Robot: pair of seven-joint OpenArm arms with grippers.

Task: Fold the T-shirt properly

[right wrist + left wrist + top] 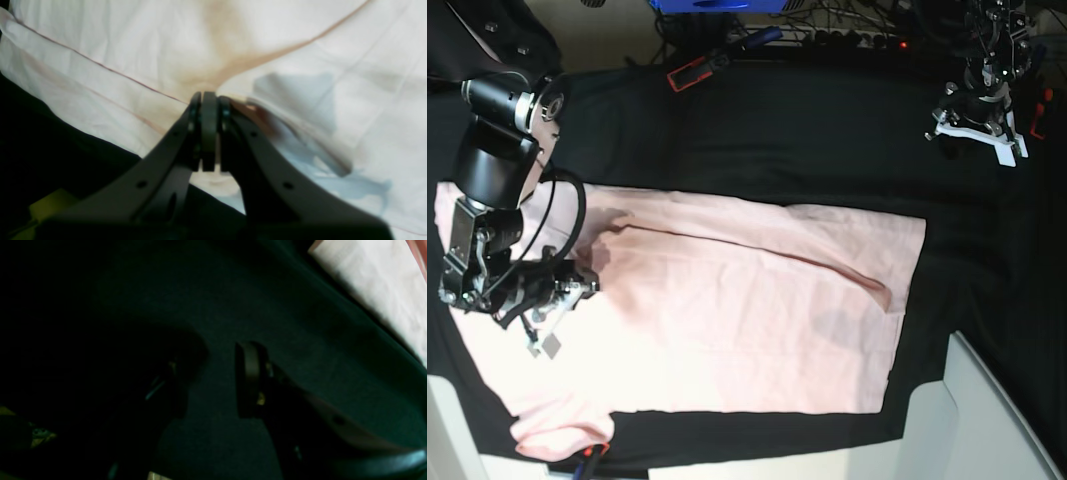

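Note:
The pale pink T-shirt (pixel 747 320) lies spread flat on the black table cloth (pixel 827 140), plain side up, with a long crease running across its upper part. My right gripper (pixel 209 100) is shut and pinches a bunched fold of the T-shirt (pixel 300 66) near its left side; in the base view it (pixel 567 288) sits over the shirt's left edge. My left gripper (pixel 210 373) is open and empty over the black cloth (pixel 300 340), with a corner of the T-shirt (pixel 383 283) at its upper right. In the base view the left gripper (pixel 979 125) hovers at the far right back.
A red-handled tool (pixel 697 70), a blue object (pixel 717 5) and cables lie along the table's back edge. A pale slanted panel (pixel 987 420) stands at the front right. A light table edge (pixel 757 462) runs along the front.

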